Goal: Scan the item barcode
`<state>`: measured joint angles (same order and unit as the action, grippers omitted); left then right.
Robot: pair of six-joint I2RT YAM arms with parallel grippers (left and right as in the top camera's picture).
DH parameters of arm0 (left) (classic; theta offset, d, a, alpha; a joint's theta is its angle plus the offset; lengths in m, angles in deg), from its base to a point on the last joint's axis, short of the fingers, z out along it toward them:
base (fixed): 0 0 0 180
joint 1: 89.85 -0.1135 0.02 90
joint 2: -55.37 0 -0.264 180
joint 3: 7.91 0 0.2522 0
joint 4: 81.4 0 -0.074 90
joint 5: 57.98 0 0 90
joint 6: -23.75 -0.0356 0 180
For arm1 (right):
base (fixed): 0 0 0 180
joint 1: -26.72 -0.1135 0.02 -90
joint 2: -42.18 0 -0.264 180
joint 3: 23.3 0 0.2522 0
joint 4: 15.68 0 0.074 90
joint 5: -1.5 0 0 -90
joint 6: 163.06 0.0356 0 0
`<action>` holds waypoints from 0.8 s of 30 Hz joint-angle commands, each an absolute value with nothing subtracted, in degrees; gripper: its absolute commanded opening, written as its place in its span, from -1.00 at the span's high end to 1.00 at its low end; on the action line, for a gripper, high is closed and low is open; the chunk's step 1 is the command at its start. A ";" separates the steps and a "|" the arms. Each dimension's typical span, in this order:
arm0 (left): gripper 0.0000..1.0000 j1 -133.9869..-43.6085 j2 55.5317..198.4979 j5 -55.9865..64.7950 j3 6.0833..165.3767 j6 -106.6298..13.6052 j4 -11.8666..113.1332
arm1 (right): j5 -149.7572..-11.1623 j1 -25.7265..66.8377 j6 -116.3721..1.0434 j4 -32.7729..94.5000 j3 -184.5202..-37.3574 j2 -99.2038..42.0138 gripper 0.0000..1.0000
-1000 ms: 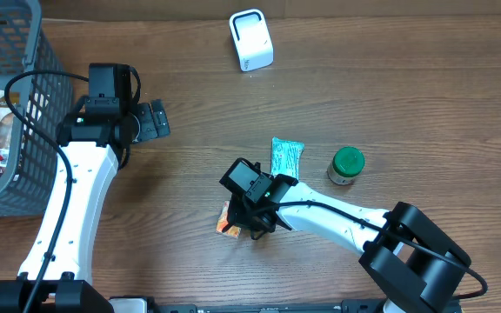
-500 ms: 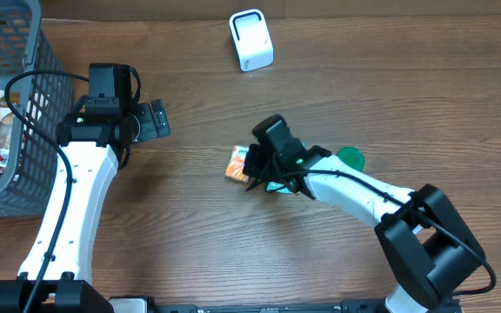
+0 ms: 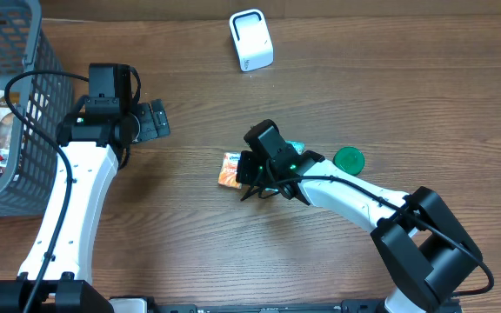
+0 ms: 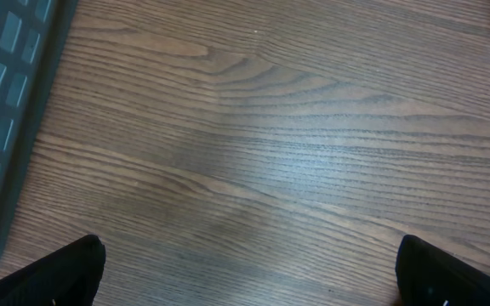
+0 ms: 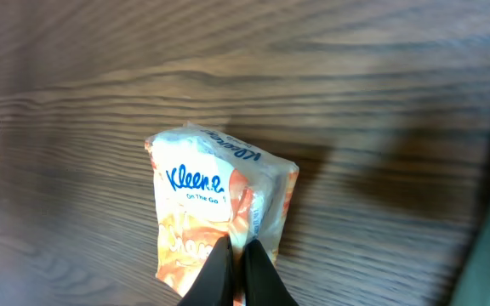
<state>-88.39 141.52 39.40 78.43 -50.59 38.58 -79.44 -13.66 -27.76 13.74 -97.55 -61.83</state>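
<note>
The right gripper (image 5: 238, 259), fingers clamped on the Kleenex pack (image 5: 207, 200) at frame centre, holds it seemingly for the upper-centre scanner (image 3: 250, 40); the left gripper (image 3: 155, 120) idles, fingers apart.

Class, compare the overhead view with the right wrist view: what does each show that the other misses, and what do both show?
Overhead only: the white scanner, the grey basket, the green lid and the left end effector. Right wrist only: the Kleenex lettering on the tissue pack. Both: the right end effector shut on that pack, and the wooden table.
</note>
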 commanded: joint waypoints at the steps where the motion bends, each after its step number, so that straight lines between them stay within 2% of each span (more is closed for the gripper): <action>1: -1.00 -88.39 140.97 40.12 79.39 -51.24 38.58 | -76.84 -13.73 -28.16 11.44 -96.15 -61.61 0.93; 21: -1.00 -88.39 140.97 40.12 79.39 -51.24 38.58 | -77.94 -13.05 -28.62 14.26 -95.82 -64.41 0.92; 24: -1.00 -88.37 140.97 40.12 79.39 -51.24 38.58 | -77.89 -12.68 -30.17 15.47 -95.82 -64.41 0.81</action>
<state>-88.39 141.52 39.40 78.45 -50.59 38.58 -76.97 -13.27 -28.27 15.22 -96.13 -64.17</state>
